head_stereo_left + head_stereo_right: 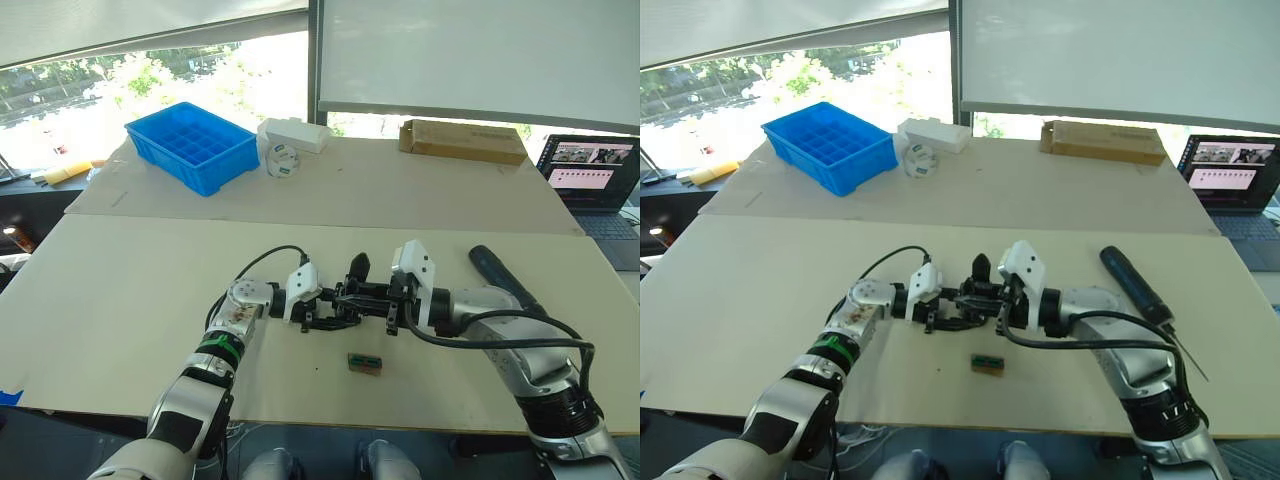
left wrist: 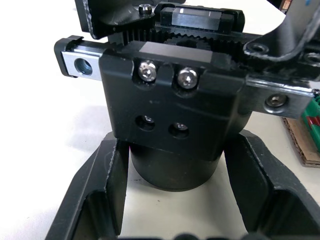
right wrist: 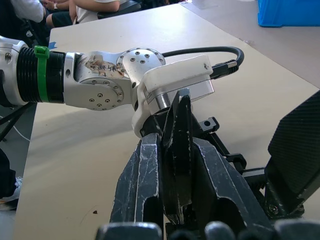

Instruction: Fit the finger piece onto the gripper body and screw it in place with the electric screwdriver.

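No lettering, label or number is readable anywhere; the laptop screen (image 1: 593, 166) shows only indistinct windows.

The right gripper (image 3: 175, 200) pinches the finger piece (image 3: 179, 150) upright between its fingers. The left gripper's white wrist (image 3: 170, 82) sits just beyond it over the table (image 3: 90, 165).

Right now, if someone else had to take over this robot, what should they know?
Left hand: at the round base of the gripper body; whether it grips is unclear.
Right hand: shut on the finger piece, held right at the body.
Screwdriver: lying on the table to the robot's right, not held by either hand.
Done: piece picked up and brought to the body.
Left: seat the piece (cannot tell if it is in yet), then pick up the screwdriver and screw it in place.
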`<control>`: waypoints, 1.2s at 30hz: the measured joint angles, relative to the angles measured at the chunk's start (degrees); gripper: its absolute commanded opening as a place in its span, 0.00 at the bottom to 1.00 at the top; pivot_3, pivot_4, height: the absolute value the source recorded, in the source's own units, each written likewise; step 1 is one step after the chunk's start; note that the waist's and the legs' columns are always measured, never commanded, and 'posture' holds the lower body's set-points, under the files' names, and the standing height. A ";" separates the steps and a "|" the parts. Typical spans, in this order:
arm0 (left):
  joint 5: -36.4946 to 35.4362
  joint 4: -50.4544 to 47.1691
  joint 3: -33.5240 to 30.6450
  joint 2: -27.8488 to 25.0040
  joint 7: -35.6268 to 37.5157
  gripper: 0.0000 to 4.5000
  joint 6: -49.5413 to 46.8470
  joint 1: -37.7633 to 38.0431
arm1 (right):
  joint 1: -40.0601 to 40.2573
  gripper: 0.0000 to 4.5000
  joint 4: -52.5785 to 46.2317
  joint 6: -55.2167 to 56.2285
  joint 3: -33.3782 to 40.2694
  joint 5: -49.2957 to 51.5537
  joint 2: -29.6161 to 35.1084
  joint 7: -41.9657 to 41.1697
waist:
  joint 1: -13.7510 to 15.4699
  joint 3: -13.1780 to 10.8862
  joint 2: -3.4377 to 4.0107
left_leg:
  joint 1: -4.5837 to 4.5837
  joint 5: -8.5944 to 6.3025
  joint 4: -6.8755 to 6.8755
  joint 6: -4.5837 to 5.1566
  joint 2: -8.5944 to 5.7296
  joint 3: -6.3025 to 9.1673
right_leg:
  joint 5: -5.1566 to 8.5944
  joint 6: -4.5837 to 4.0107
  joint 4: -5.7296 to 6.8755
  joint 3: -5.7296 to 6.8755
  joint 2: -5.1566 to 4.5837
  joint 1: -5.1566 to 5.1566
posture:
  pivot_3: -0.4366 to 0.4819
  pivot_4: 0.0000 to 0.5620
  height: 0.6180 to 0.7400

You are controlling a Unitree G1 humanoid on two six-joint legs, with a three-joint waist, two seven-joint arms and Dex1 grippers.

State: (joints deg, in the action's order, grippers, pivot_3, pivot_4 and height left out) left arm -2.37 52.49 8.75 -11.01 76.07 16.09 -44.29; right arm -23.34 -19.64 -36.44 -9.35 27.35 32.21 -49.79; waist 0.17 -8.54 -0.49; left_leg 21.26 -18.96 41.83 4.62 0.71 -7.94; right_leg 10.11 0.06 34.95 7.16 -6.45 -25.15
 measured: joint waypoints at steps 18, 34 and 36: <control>-0.54 -2.09 0.09 -0.54 -0.35 0.51 -1.46 1.51 | -1.55 0.09 1.81 -0.49 -1.14 -0.14 0.40 0.49 | -0.28 0.26 -0.02 | -0.07 -0.01 -0.02 -0.01 0.04 0.01 | 0.03 -0.05 0.01 0.00 -0.02 0.02 | 0.48 0.27 1.00; -0.60 -3.19 0.22 -0.77 -0.45 0.51 -2.41 2.08 | -2.30 0.09 2.54 -0.37 -2.01 -0.81 0.44 -0.22 | -0.48 0.41 -0.05 | -0.10 -0.01 -0.02 -0.02 0.06 0.02 | 0.05 -0.08 0.03 0.01 -0.09 0.02 | 0.48 0.27 1.00; -0.64 -3.31 0.22 -0.79 -0.44 0.51 -2.53 2.21 | -2.02 0.09 2.55 -0.37 -2.31 -1.22 0.14 -0.16 | -0.48 0.50 -0.05 | -0.11 -0.02 -0.03 -0.02 0.07 0.02 | 0.05 -0.09 0.03 0.01 -0.09 0.02 | 0.48 0.27 1.00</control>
State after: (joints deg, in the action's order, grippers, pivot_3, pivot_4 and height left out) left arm -3.00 49.18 8.98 -11.80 75.63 13.56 -42.08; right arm -25.36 -17.10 -36.81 -11.67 26.13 32.35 -49.95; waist -0.31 -8.04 -0.54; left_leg 21.15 -18.98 41.80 4.60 0.78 -7.92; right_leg 10.16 -0.03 34.98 7.17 -6.54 -25.13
